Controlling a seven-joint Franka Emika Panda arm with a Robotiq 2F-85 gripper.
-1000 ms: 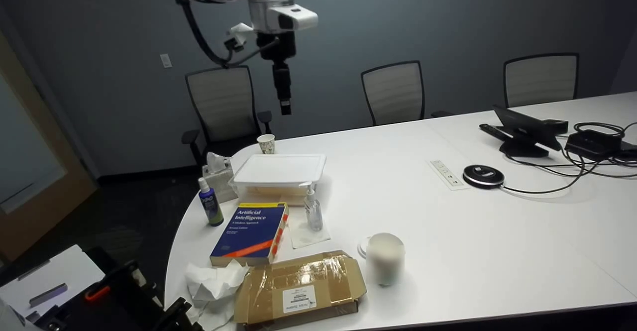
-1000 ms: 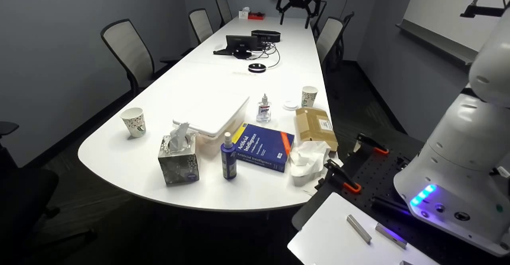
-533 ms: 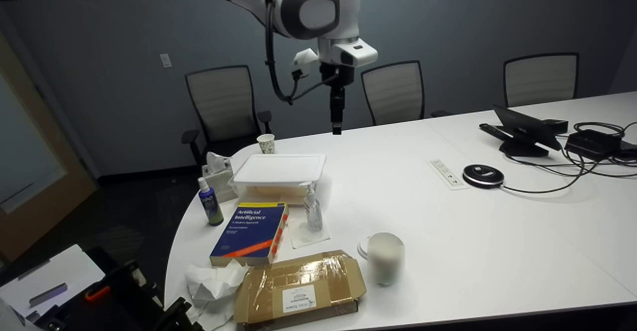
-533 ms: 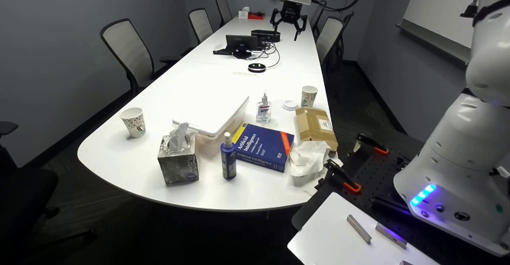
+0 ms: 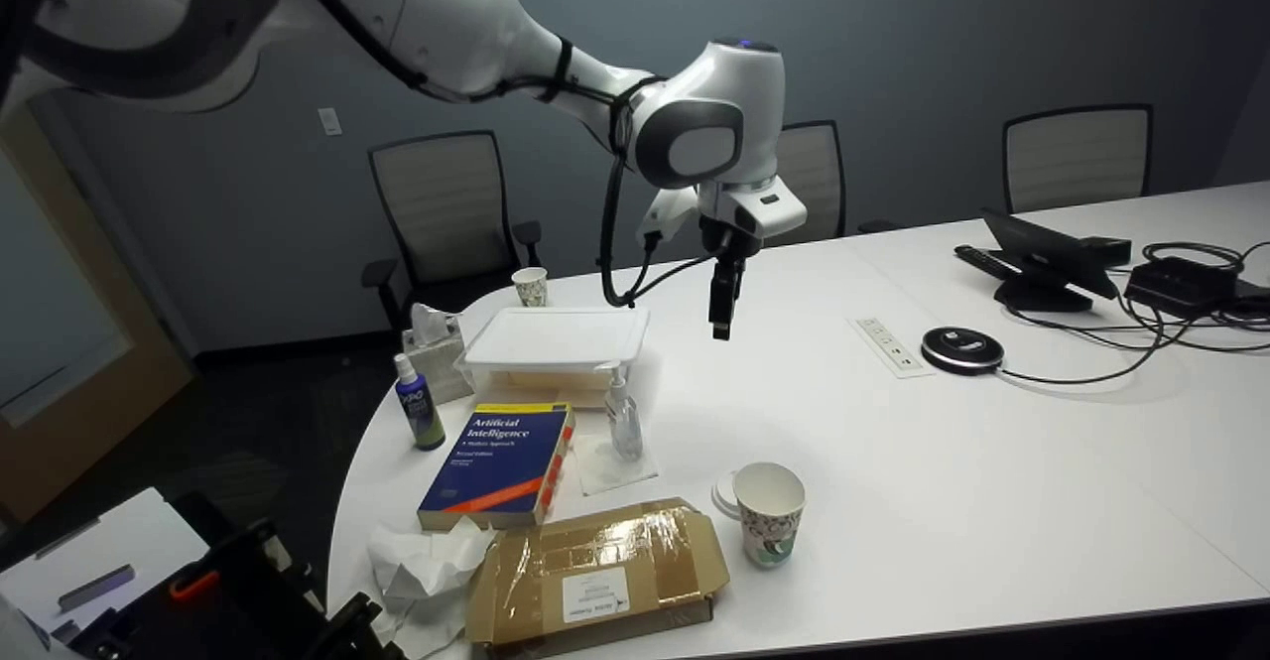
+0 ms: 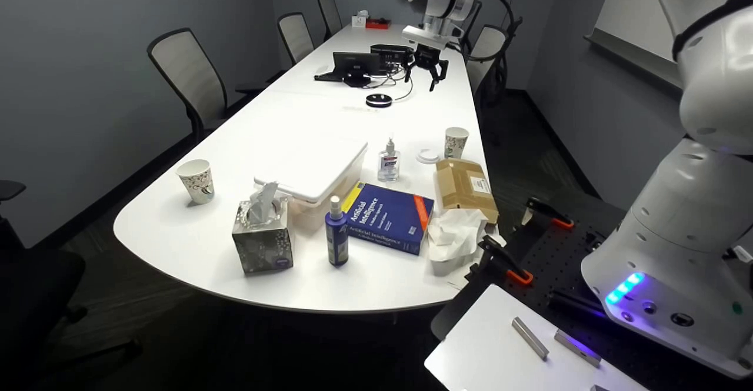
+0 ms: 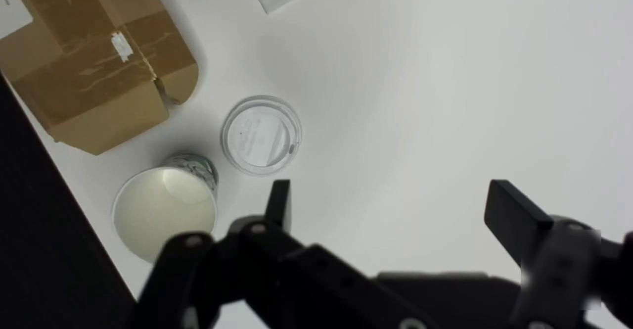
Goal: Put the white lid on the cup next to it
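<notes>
The white lid [image 7: 262, 136] lies flat on the white table in the wrist view, beside the patterned paper cup [image 7: 165, 210]. In an exterior view the upright cup [image 5: 770, 526] partly hides the lid [image 5: 725, 496]. Another exterior view shows the lid [image 6: 428, 156] just left of the cup [image 6: 455, 144], slightly apart from it. My gripper [image 7: 388, 203] is open and empty, its fingers wide apart. It hangs above the table [image 5: 721, 330], well above the lid and the cup. In the wrist view both lie up and left of the space between the fingers.
A brown cardboard box [image 5: 600, 576] lies close to the lid and cup. A pump bottle [image 6: 389, 161], a blue book [image 6: 388, 217], a large white-lidded bin [image 5: 556, 342], and a second patterned cup [image 6: 197, 180] stand further off. The table edge runs near the cup.
My gripper has come down toward the table and moved right in an exterior view, closer to the lid and cup. It stays open. The objects have not moved.
</notes>
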